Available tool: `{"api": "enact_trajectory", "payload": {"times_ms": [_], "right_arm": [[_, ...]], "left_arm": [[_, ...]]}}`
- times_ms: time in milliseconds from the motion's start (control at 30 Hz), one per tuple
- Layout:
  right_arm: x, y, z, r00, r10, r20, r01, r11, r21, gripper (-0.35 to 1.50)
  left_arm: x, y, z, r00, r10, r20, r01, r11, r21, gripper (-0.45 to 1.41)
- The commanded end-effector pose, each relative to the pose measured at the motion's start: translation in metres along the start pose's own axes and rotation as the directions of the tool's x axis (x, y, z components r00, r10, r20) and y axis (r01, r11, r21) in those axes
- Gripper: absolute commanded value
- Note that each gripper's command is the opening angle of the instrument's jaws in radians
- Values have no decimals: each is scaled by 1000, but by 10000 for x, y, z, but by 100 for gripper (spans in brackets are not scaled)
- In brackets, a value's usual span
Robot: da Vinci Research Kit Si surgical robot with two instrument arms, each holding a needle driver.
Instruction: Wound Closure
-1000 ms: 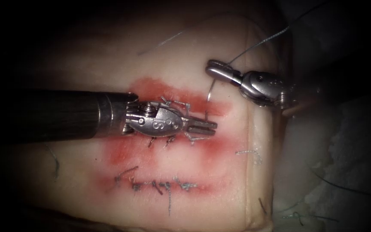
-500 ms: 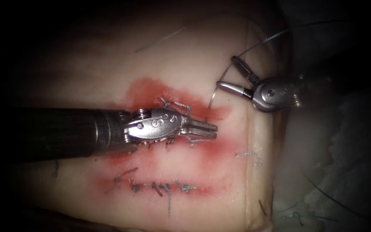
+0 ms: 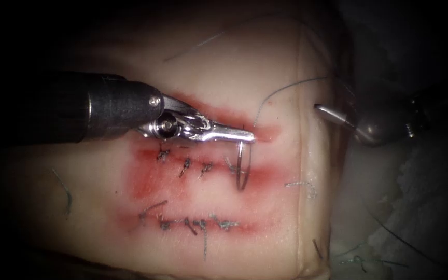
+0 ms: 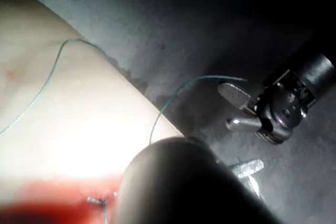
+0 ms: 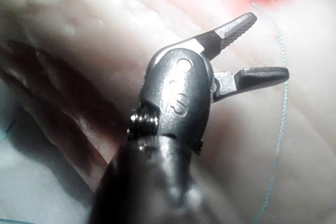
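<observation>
The left tool [image 3: 245, 137] has its jaws closed on the needle [image 3: 240, 166], gripping it near one end of its curve, just at the right end of the upper cut [image 3: 203, 155]. From that grip the needle arcs down across the cut, and its far end meets the tissue [image 3: 265, 207] on the cut's lower edge; whether the tip is in the tissue cannot be told. The thread [image 3: 281, 92] rises from beside the left tool's tips and curves up and away to the right of the cut toward the tissue's edge.

The right tool [image 5: 252, 48] stands well to the right of the cut, off past the tissue's edge, with its jaws spread wide and nothing between them. The thread runs near it but apart from the jaws.

Dark stitches [image 3: 185, 166] sit in a row along the middle cut, left of the needle, with red fluid [image 3: 151, 181] staining the tissue around them. A second stitched cut [image 3: 193, 224] lies below the first, with cut thread ends on it.
</observation>
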State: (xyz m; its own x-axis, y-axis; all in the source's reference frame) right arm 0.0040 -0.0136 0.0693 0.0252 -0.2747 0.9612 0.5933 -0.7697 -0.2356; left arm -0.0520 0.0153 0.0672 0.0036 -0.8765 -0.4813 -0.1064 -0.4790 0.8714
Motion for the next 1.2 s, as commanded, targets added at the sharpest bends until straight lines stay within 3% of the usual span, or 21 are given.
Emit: {"api": "enact_trajectory", "payload": {"times_ms": [33,167,200,333,367,433,467,533,567,633,667,700,767,800,833,867,900,967,1000,1100,1200], "right_arm": [[1,10,4,1000,4,1,-4,1000,-5,115],[-21,17,8,1000,29,-4,-29,999,-20,115],[-31,19,9,999,42,-8,-42,999,-17,113],[-45,20,12,998,59,7,-59,998,-12,111],[-50,20,14,998,64,20,-64,998,-9,111],[-53,20,16,997,72,27,-72,997,-6,110],[-54,20,18,996,79,30,-79,997,-4,110],[-56,20,21,993,116,30,-116,993,-1,111],[-59,21,23,985,170,30,-170,985,-1,108],[-60,23,25,971,241,2,-241,971,-1,100],[-62,25,28,951,309,-35,-309,951,-1,90],[-66,28,31,934,355,-49,-355,935,1,96],[-71,31,32,928,370,-51,-370,929,2,111],[-74,37,34,904,423,-62,-424,906,3,113],[-74,39,34,891,450,-64,-451,893,2,113],[-77,45,36,854,517,-63,-518,856,3,113],[-79,47,37,826,561,-54,-562,827,0,106],[-88,55,43,723,691,20,-691,721,46,74],[-96,63,50,605,788,113,-796,597,100,43],[-103,80,51,465,881,89,-885,463,49,38],[-113,93,49,454,891,16,-891,454,17,34]], "left_arm": [[-6,0,6,1000,10,1,-10,1000,0,-45],[-18,-56,-27,998,-59,19,59,998,18,-45],[-22,-82,-41,1000,7,29,-8,1000,26,-45],[-37,-130,-59,975,211,66,-213,977,30,-45],[-46,-152,-63,923,378,75,-381,924,27,-45],[-50,-166,-65,856,510,87,-513,858,19,-45],[-51,-172,-65,776,623,98,-626,780,4,-45],[-50,-179,-63,673,731,108,-734,679,-17,-45],[-46,-186,-59,542,834,105,-836,547,-29,-45],[-43,-194,-53,398,913,95,-916,401,-17,-45],[-39,-201,-49,247,965,92,-968,250,-19,-45],[-36,-210,-45,143,985,92,-989,146,-28,-45],[-33,-215,-42,23,996,83,-999,26,-37,-45],[-30,-217,-40,-82,993,79,-996,-79,-43,-45],[-29,-217,-39,-141,987,78,-990,-139,-41,-45],[-23,-214,-36,-262,963,62,-965,-260,-38,-45],[-20,-211,-34,-295,954,45,-955,-294,-28,-45],[-9,-198,-27,-355,934,30,-934,-356,27,-45],[5,-176,-15,-434,901,29,-898,-435,65,-45],[28,-133,2,-507,862,0,-853,-502,140,-45],[57,-59,22,-578,812,-83,-795,-536,284,-45]]}}
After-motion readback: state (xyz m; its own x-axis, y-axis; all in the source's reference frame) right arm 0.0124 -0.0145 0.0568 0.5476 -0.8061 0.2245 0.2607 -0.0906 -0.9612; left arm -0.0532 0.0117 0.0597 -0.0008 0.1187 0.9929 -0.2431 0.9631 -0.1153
